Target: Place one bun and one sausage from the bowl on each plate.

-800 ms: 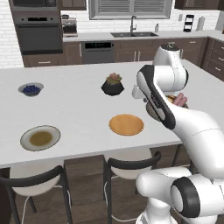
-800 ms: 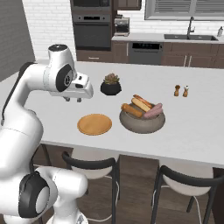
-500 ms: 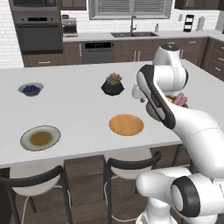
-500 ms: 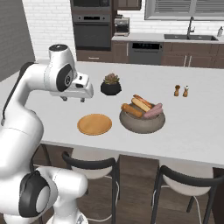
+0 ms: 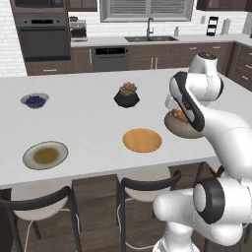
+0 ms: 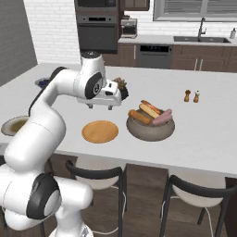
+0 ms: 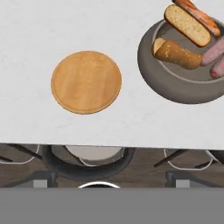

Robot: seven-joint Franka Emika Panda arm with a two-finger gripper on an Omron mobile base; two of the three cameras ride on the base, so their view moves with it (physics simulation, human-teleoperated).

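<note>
Your tool (image 6: 101,107) is hanging wide open and empty above the desk (image 6: 208,125). The bowl (image 6: 151,130) is sitting off to its right, where 2 buns (image 7: 175,53) are lying lengthwise beside the sausages (image 7: 214,50).

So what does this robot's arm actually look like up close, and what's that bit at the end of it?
The arm is a chain of smooth, rounded glossy white shells with dark bands and round dark caps at the joints. No loose cables show on it. At its end sits a boxy white hand, the gripper, with two short dark fingers beneath it. The arm rises from a bulbous white base with dark round side caps.
</note>
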